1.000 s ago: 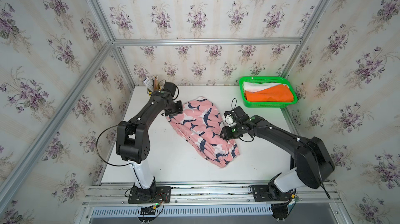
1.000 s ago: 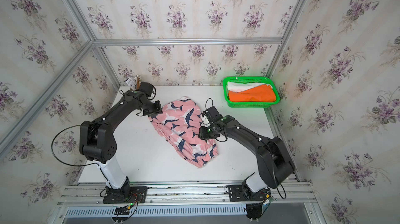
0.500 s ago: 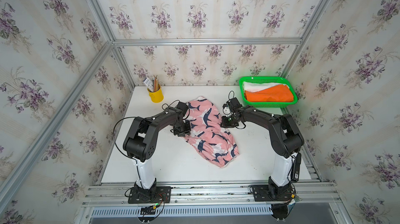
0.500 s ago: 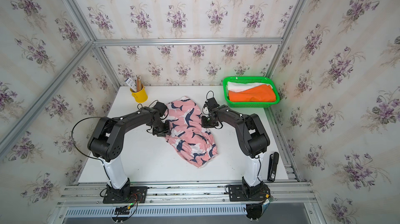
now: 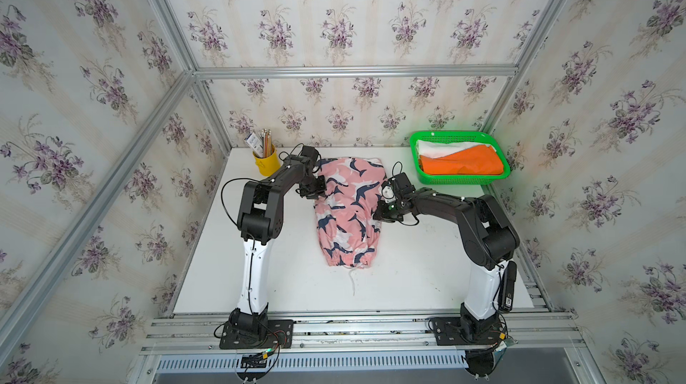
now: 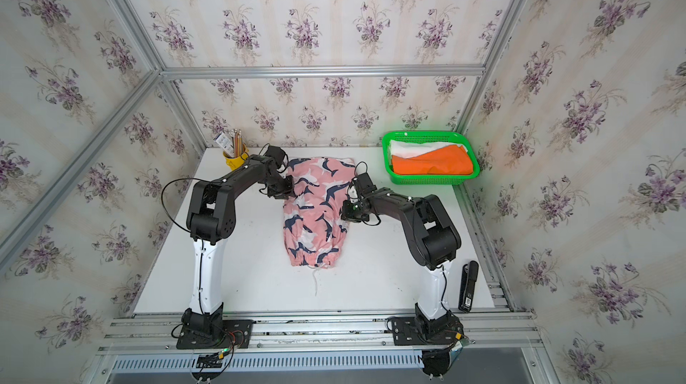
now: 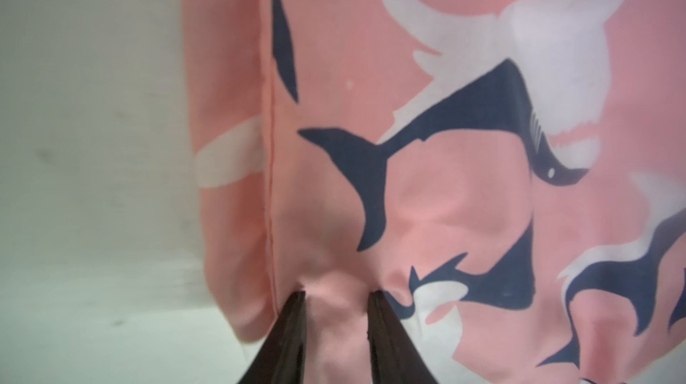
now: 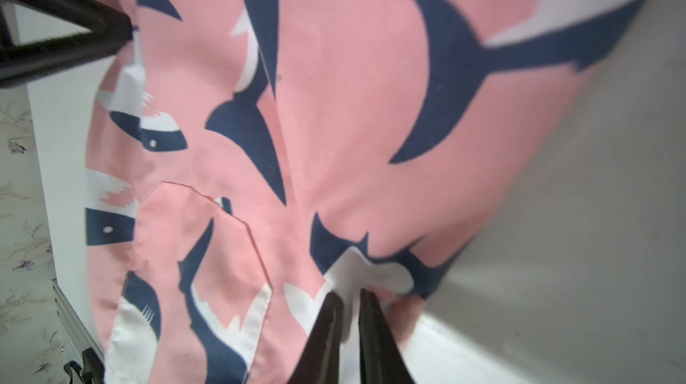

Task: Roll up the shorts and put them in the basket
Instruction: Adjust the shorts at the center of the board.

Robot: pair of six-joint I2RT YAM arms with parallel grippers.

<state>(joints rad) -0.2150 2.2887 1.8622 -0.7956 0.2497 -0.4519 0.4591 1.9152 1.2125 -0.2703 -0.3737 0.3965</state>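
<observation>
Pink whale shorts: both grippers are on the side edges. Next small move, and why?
Probably close the left gripper and right gripper, then ease them slightly apart to draw the pink shorts flat. The right is nearly shut on a side edge, the left still part open at the other, the cloth puckers at both grippers, and the shorts lie straight on the table, not yet rolled.

three shorts are lying in view: one pink whale-print pair mid-table, one orange pair and one white pair in the single green basket far right; one yellow cup is standing far left, one black stapler near right; two arms are reaching in, left arm and right arm
</observation>
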